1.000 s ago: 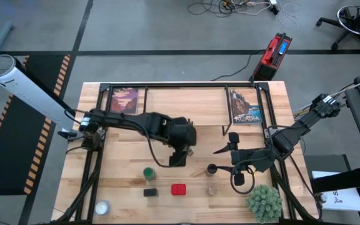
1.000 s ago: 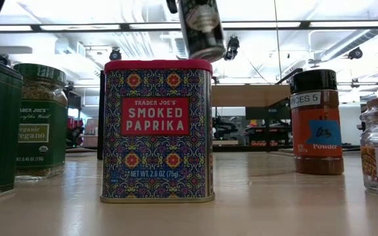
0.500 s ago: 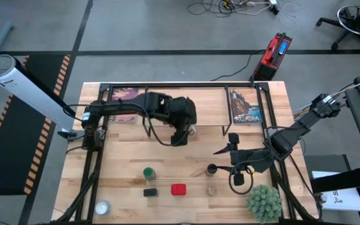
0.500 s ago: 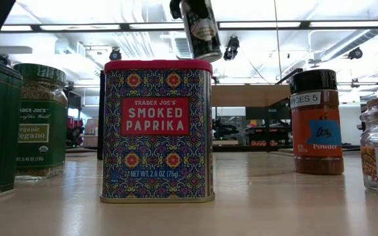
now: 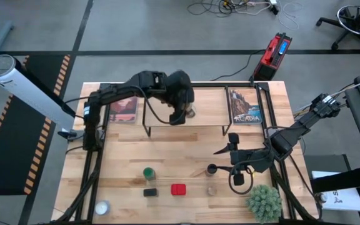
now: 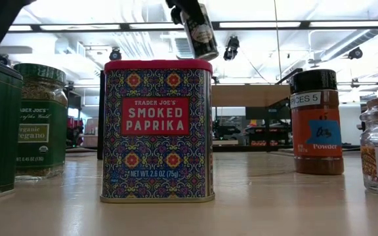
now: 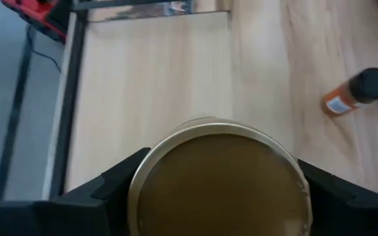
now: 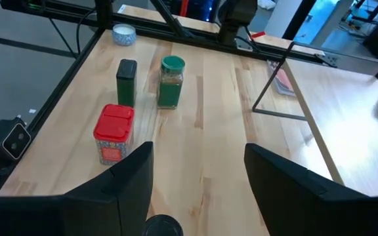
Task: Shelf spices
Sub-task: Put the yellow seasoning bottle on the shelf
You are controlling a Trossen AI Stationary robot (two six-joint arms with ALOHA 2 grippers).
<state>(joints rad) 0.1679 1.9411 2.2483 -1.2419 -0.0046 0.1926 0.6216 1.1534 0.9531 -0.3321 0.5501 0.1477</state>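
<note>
My left gripper hovers over the shelf, a low light-wood plank on black legs near the far edge, and is shut on the tan round jar. In the low view that jar hangs tilted high above the red square tin. Standing on the tabletop near the front edge are the green-lidded jar, black box, red tin and tiny clear jar. My right gripper is open, its fingers above the dark-capped brown bottle. My left gripper pinches the tan round jar at its upper part, just under the round lid. One finger sits on each opposite side. The fingers come from above, pointing down. The jar is lifted clear, hanging tilted above the shelf plank.
Two picture cards lie flat at either end of the shelf. A green spiky plant sits at the near right corner and a small white round jar at the near left. Bare wood lies between the shelf and the row of spices.
My left gripper has carried the tan jar from above the middle of the table toward the far edge, and it now hangs over the shelf. The jar has stayed in the hold, tilted throughout and a little higher now.
</note>
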